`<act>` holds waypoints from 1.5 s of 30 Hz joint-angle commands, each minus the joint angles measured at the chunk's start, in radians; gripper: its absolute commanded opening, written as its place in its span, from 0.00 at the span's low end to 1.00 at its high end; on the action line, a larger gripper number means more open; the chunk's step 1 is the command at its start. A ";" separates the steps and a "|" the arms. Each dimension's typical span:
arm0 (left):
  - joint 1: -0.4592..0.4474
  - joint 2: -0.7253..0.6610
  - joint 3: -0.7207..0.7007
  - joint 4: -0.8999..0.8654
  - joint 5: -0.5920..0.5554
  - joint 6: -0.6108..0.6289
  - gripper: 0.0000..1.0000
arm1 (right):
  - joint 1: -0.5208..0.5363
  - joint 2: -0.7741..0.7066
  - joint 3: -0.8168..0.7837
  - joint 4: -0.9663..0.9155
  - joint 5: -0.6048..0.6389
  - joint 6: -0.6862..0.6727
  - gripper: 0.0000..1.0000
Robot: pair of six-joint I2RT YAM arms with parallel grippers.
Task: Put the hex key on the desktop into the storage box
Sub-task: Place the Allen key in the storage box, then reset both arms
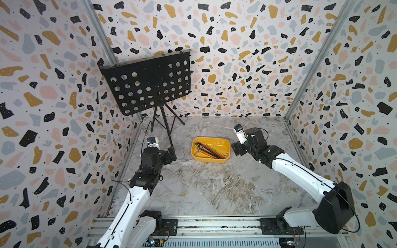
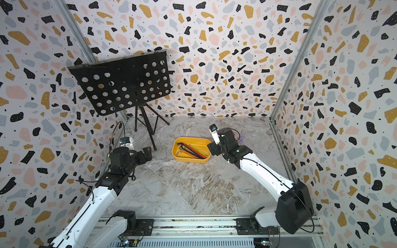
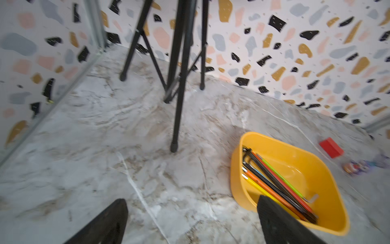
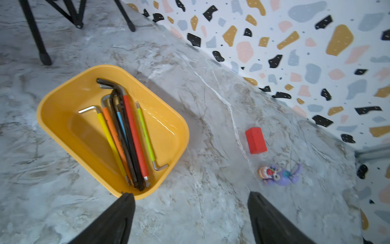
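No legible text, label, brand, number or sign anywhere on the surface (image 1: 214,189), storage box (image 1: 209,160), hex keys (image 4: 135,135) or walls (image 1: 236,43).

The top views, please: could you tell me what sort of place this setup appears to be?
Probably a staged robot test booth, not a real workshop: patterned panel walls on metal posts enclose a marble-look desktop, and the left arm and right arm are mounted on a rail along its front edge.

I see the yellow-orange storage box (image 4: 54,122) on the marble desktop (image 4: 211,118) — hex keys (image 4: 136,135) lie inside it, bundled side by side, some black, some colour-sleeved.
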 commanded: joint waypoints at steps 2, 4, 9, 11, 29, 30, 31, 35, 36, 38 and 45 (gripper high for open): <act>-0.002 0.049 -0.097 0.237 -0.347 0.003 1.00 | -0.031 -0.093 -0.092 0.015 0.073 0.035 0.92; -0.026 0.075 -0.160 0.355 -0.432 0.063 1.00 | -0.057 -0.139 -0.144 0.006 0.120 0.041 0.93; -0.114 0.178 -0.194 0.501 -0.597 0.249 1.00 | -0.161 -0.266 -0.317 0.121 0.177 0.117 1.00; -0.115 0.236 -0.209 0.539 -0.620 0.255 1.00 | -0.181 -0.273 -0.356 0.159 0.260 0.130 1.00; -0.128 0.527 -0.227 0.825 -0.435 0.373 0.99 | -0.309 -0.070 -0.491 0.473 0.499 0.106 1.00; -0.128 0.525 -0.230 0.826 -0.435 0.370 0.99 | -0.320 -0.050 -0.504 0.520 0.493 0.100 1.00; -0.130 0.519 -0.239 0.835 -0.435 0.370 0.99 | -0.328 -0.031 -0.516 0.572 0.482 0.094 1.00; -0.140 0.494 -0.345 1.007 -0.368 0.405 1.00 | -0.341 0.051 -0.578 0.793 0.452 0.037 1.00; -0.139 0.510 -0.373 1.055 -0.356 0.397 1.00 | -0.343 0.081 -0.593 0.856 0.471 0.027 1.00; -0.142 0.626 -0.379 1.242 -0.355 0.451 1.00 | -0.351 0.133 -0.632 0.985 0.481 0.012 1.00; -0.097 0.568 -0.310 1.005 -0.299 0.390 1.00 | -0.431 0.141 -0.641 0.975 0.288 0.057 1.00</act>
